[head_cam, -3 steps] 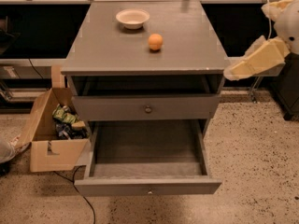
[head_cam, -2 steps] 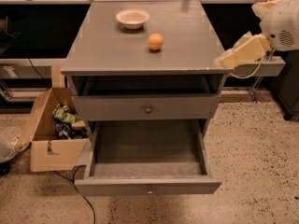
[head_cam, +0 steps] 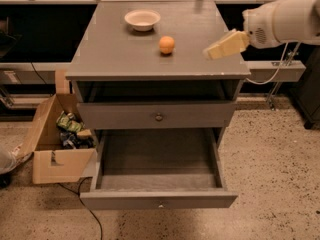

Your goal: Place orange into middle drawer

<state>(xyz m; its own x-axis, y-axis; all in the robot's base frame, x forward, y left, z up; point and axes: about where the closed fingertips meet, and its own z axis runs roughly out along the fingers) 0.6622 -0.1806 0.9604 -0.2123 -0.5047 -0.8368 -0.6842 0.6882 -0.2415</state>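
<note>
Status: we're early, nothing is placed yet. The orange (head_cam: 167, 44) sits on the cabinet top (head_cam: 115, 54), right of centre, in front of and to the right of the white bowl (head_cam: 142, 19) and apart from it. The middle drawer (head_cam: 159, 200) is already pulled fully out and we see nothing inside it, so the open step looks done. The upper drawer front (head_cam: 159, 116) is closed. The gripper (head_cam: 225, 45) hangs over the right part of the top, to the right of the orange at about the same depth, near it but not touching. We see nothing held in it, and we can't tell whether it's released or clenched. Left to do, as we judge it: close the gap to the orange, grasp, lift clear of the top, carry down past the front edge into the open drawer, and let go. Versus a second ago: the gripper is off the cabinet's right edge in that frame, and now it's in over the top and closer to the orange. Orange, bowl and drawer are in the same spots in both. The cardboard box (head_cam: 50, 159) on the floor to the left is also unchanged.
</note>
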